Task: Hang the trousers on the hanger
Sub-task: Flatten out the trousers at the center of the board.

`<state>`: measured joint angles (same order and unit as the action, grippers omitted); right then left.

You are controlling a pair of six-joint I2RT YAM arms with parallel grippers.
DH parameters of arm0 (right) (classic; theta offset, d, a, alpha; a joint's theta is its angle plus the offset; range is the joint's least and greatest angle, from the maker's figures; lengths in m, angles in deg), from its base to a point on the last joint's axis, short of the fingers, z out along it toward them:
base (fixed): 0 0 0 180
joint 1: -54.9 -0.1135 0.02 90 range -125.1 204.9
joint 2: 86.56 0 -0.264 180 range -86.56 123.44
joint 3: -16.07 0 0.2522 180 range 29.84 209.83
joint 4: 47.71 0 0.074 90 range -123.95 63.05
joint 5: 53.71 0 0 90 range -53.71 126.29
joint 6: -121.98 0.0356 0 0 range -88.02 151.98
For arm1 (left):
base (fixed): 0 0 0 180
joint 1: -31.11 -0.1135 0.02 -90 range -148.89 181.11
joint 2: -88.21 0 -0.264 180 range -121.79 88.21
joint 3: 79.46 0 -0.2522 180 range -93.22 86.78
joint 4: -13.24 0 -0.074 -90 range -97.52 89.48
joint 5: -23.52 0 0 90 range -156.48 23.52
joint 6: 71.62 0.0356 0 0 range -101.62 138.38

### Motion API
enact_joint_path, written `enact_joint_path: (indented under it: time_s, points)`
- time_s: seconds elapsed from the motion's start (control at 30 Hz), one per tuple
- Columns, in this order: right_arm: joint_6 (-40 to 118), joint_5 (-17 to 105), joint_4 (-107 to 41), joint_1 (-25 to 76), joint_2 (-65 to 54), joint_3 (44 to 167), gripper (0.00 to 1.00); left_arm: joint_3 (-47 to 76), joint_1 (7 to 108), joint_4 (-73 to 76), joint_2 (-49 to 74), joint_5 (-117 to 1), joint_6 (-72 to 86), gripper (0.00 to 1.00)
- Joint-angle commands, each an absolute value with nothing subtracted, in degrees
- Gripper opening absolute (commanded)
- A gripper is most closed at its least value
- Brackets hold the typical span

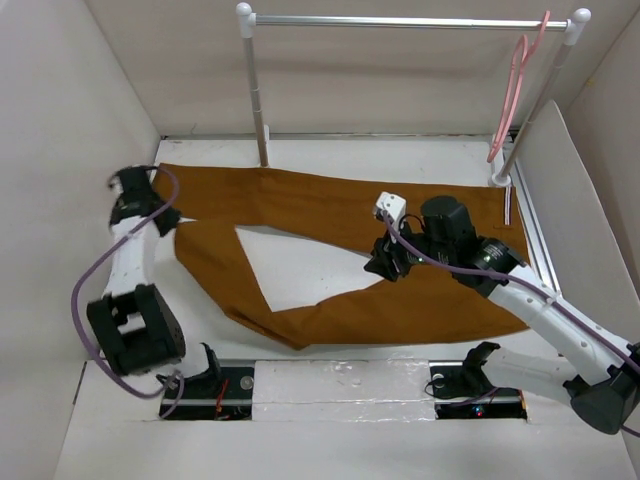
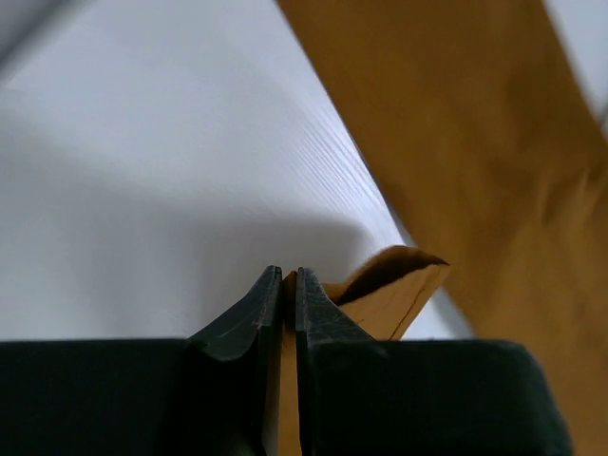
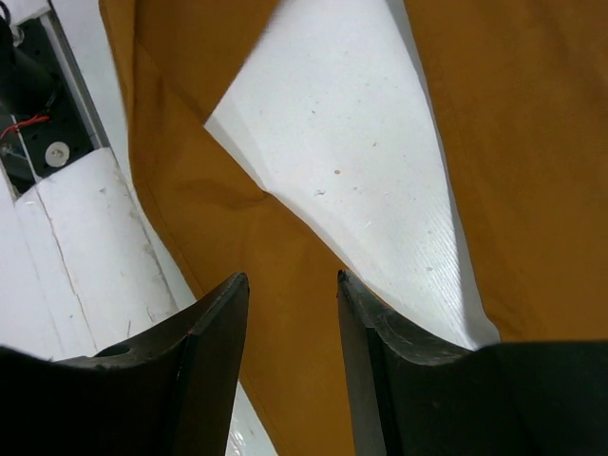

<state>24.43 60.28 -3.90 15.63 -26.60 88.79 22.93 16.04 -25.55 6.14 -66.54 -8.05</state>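
Note:
The rust-brown trousers (image 1: pixel 330 215) lie flat on the white table, legs spread in a V toward the left. My left gripper (image 1: pixel 135 190) is shut on the cuff end of the near leg; brown cloth (image 2: pixel 389 294) shows pinched between its fingers (image 2: pixel 249 313). My right gripper (image 1: pixel 383 262) is open and hovers over the near leg (image 3: pixel 285 332), close to the crotch. The pink hanger (image 1: pixel 515 85) hangs from the right end of the rail.
A silver rail (image 1: pixel 400 20) on white posts stands across the back. Beige walls close in left, back and right. A bare triangle of table (image 1: pixel 300 265) shows between the legs. The arm bases (image 1: pixel 340 385) sit at the near edge.

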Motion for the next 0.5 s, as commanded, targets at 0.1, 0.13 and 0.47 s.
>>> enact_joint_path:
  time_s: [0.1, 0.13, 0.47]
  points:
    - [25.22, 60.03, -5.03, 17.45, -27.59, 88.72, 0.50, 25.95, -0.60, -27.67, 19.98, -74.65, -23.53, 0.00]
    - [25.48, 59.50, -4.86, 17.46, -27.41, 88.72, 0.51, 27.01, -2.09, -28.54, 20.35, -75.01, -24.85, 0.00]
    - [29.79, 48.69, -2.13, 25.10, -28.99, 85.83, 0.61, 30.27, -5.01, -35.23, 24.30, -81.17, -30.75, 0.10]
